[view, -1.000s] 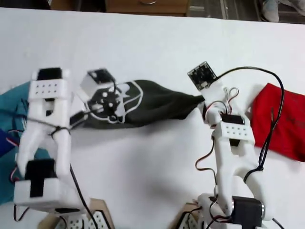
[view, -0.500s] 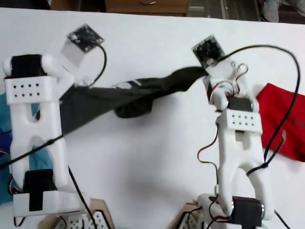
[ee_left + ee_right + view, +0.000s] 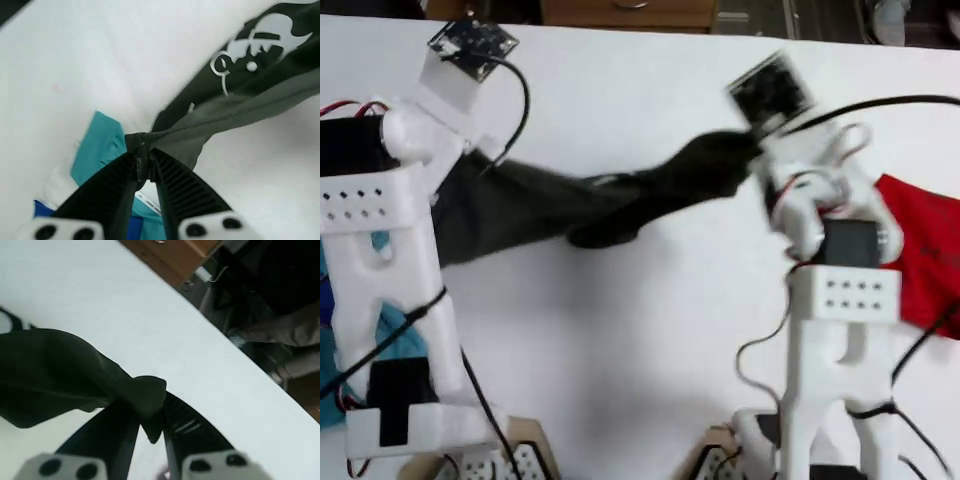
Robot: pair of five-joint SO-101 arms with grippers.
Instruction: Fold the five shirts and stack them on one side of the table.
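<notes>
Two white robot arms hold a black cotton shirt with a white printed graphic strung between them above a plain white table. The left gripper is clamped narrow on a bunched hem of the shirt, its ribbed black fingers pinched together with fabric between them. From there the cloth runs off in a taut band, the white graphic lying well out from the jaws. The right gripper is closed tight on the opposite end, a dark knot of fabric squeezed between its fingers. The shirt sags between the two grippers; whether its low middle fold touches the tabletop cannot be told.

Below and just behind the left gripper lies a crumpled teal shirt, with a strip of bright blue cloth beside it. A red shirt lies flat on the table to the outer side of the right gripper, near its arm. Past the grippers, beyond the table's far edge, stand a brown wooden cabinet and a dark floor.
</notes>
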